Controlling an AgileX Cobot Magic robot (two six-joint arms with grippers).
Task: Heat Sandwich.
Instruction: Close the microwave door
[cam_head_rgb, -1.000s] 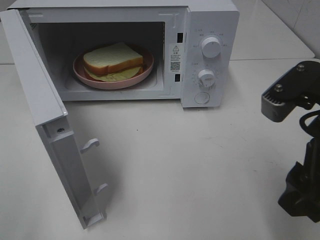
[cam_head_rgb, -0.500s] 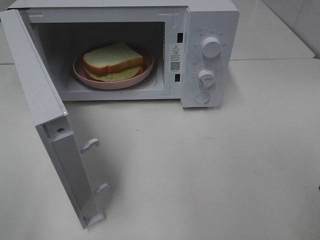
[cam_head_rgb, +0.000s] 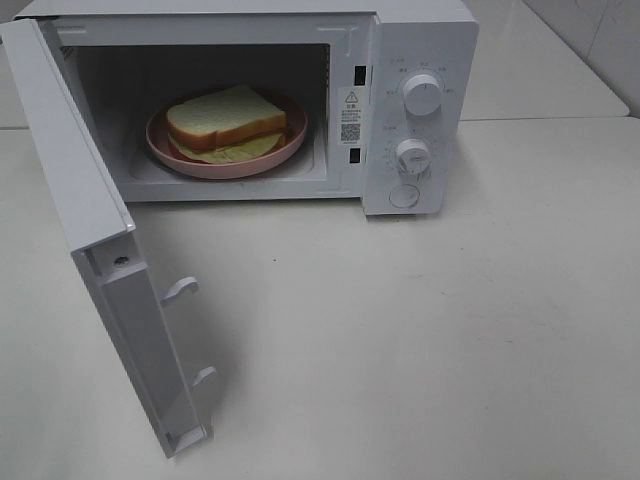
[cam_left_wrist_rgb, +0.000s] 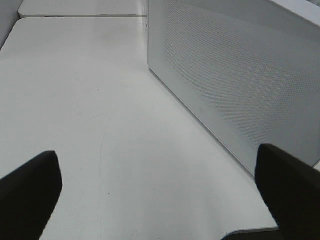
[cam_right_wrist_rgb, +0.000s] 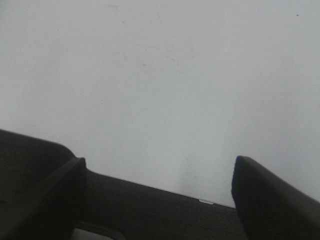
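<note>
resting on its plate (cam_head_rgb: 232, 171) inside the microwave (cam_head_rgb: 425, 35), the sandwich (cam_head_rgb: 225, 112) lies well apart from both released, seemingly empty jaws.

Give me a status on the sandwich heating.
Left gripper open, right gripper open, both empty. Sandwich on pink plate inside microwave. Door wide open.

Matte white tabletop (cam_head_rgb: 450, 330), second white table (cam_head_rgb: 540, 70) abutting behind, soft even light

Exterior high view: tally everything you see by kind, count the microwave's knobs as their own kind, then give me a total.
Microwave: 1
Sandwich: 1
Pink plate: 1
Control knobs: 2
Total: 5
</note>
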